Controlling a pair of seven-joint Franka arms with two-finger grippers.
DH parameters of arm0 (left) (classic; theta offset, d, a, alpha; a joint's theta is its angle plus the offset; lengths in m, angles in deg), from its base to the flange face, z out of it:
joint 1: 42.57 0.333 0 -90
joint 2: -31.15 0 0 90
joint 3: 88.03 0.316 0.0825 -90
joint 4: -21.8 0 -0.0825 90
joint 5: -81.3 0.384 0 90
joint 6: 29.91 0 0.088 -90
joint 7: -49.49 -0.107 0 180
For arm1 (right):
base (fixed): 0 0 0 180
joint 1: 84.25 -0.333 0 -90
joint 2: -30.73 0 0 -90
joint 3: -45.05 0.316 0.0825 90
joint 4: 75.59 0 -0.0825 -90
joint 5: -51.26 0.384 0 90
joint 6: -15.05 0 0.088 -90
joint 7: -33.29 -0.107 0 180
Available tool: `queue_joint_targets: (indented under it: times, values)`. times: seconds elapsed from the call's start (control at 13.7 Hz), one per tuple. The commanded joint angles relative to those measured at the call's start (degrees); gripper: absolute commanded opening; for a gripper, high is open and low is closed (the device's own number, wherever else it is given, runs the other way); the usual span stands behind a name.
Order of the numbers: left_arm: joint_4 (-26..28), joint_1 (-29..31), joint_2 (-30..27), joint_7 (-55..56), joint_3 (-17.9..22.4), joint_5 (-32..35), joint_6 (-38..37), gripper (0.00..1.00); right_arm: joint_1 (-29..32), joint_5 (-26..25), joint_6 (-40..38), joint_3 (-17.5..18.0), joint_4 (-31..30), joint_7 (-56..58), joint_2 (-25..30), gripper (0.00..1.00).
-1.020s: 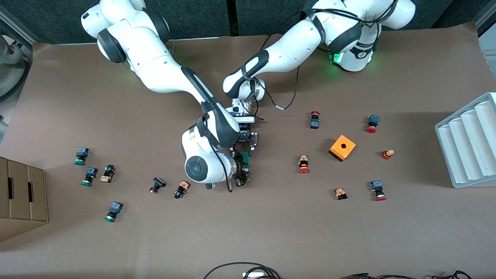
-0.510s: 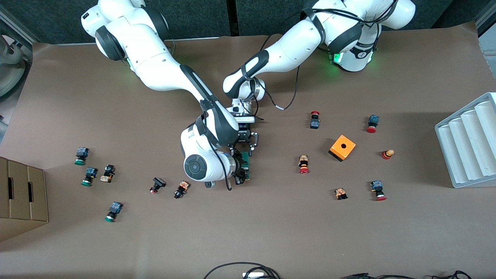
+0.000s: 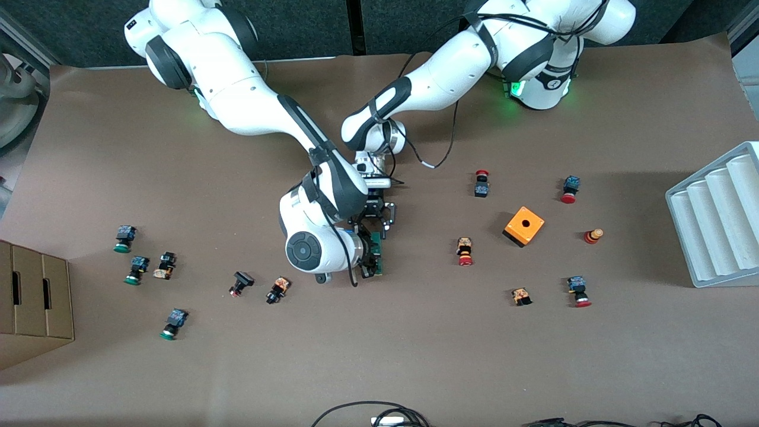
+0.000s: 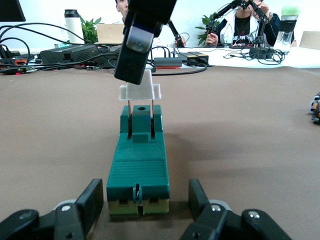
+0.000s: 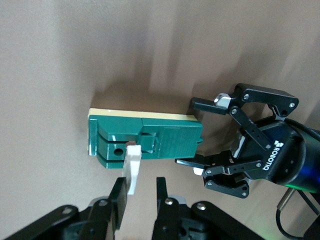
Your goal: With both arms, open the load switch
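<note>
Green plastic sits pinned between my left gripper's (image 4: 145,210) fingers, closed on one end of the load switch (image 4: 138,172), which lies mid-bench, well in from every edge. My right gripper's fingers are either side of the white block (image 4: 140,91), now drawn up off the body on two thin pins. I judge the switch nearly open. Against a second ago, my right wrist has crept slightly toward the bases; nothing else on the bench moved.

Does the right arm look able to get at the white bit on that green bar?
Yes, apparently: the right gripper's fingers are either side of the white block, while the left gripper clamps the load switch.
</note>
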Motion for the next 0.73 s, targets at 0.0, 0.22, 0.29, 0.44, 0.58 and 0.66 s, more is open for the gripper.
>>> queue_joint_targets:
  times: [0.0, 0.22, 0.29, 0.44, 0.58, 0.66]
  values:
    - [-1.5, -0.9, 2.0, 1.5, 0.5, 0.3, -0.9, 0.77, -0.6, -1.9, -0.5, 0.1, -3.2, 0.4, 2.3, 0.31]
    - [-1.5, -1.1, 2.1, 1.5, 0.5, 0.3, -1.4, 0.76, -1.1, -2.2, -0.4, 0.1, -3.7, 0.4, 2.3, 0.31]
    - [-1.5, -1.1, 2.1, 1.5, 0.5, 0.3, -1.4, 0.76, -1.4, -2.2, -0.3, 0.1, -4.1, 0.4, 2.7, 0.31]
    - [-1.4, -1.1, 2.1, 1.5, 0.5, 0.3, -1.4, 0.76, -1.8, -2.9, 0.1, 0.1, -5.1, 0.5, 3.1, 0.31]
    - [-1.4, -1.1, 2.1, 1.5, 0.5, 0.3, -1.4, 0.76, -1.8, -3.0, 0.1, 0.1, -5.7, 0.6, 3.7, 0.31]
    - [-1.4, -1.1, 2.1, 1.4, 0.5, 0.3, -1.4, 0.76, -1.9, -3.0, 0.0, 0.1, -5.7, 0.6, 3.8, 0.31]
